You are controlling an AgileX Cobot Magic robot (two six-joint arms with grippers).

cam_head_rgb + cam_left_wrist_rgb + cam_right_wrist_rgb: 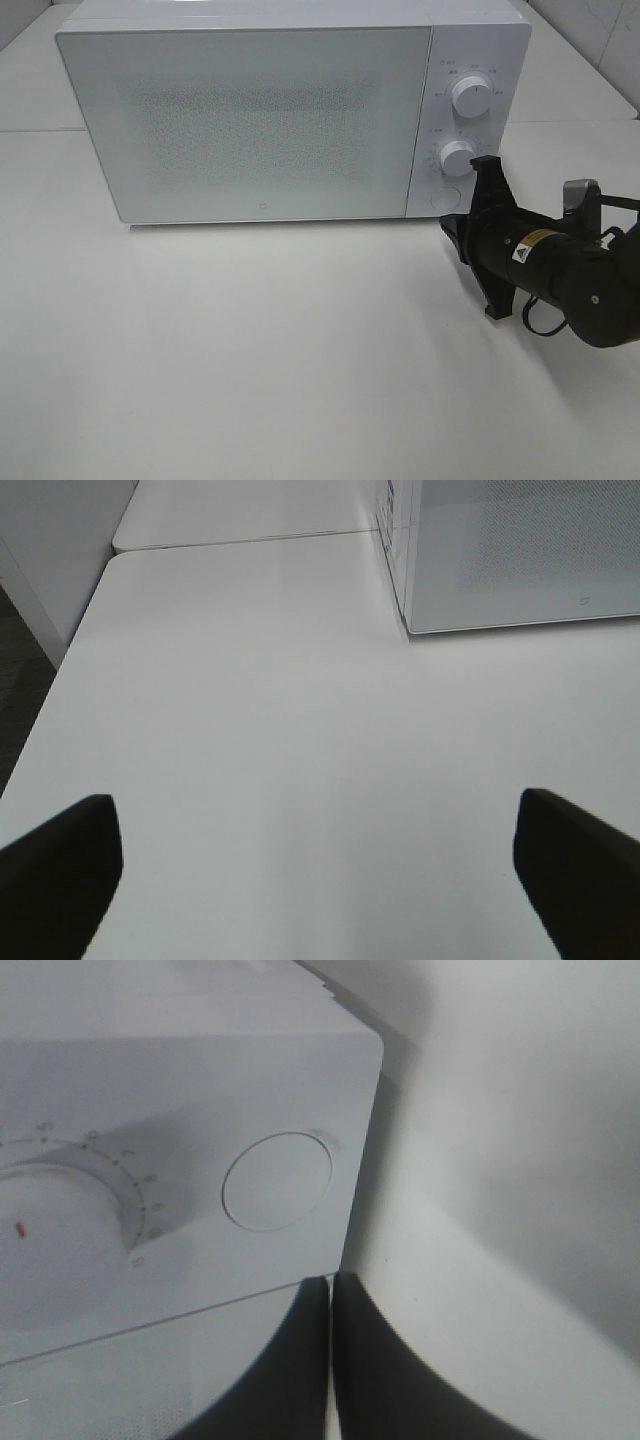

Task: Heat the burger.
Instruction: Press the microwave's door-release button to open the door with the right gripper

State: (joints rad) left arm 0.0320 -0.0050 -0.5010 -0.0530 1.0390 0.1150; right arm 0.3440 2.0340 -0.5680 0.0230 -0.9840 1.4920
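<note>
The burger is out of view. A white microwave (250, 110) stands at the back of the table with its door closed; its inside is hidden. My right gripper (449, 230) is shut and empty, its tip just in front of and slightly below the round door button (446, 197). In the right wrist view the shut fingers (331, 1285) sit right under that button (277, 1181). My left gripper (320, 880) is open and empty above bare table, left of the microwave's corner (520, 550); it does not show in the exterior view.
The microwave's panel has an upper knob (470, 95) and a lower knob (457, 158), the lower one also in the right wrist view (40, 1230). The white table (300, 350) stretches in front; its left edge (60, 680) drops to a dark floor.
</note>
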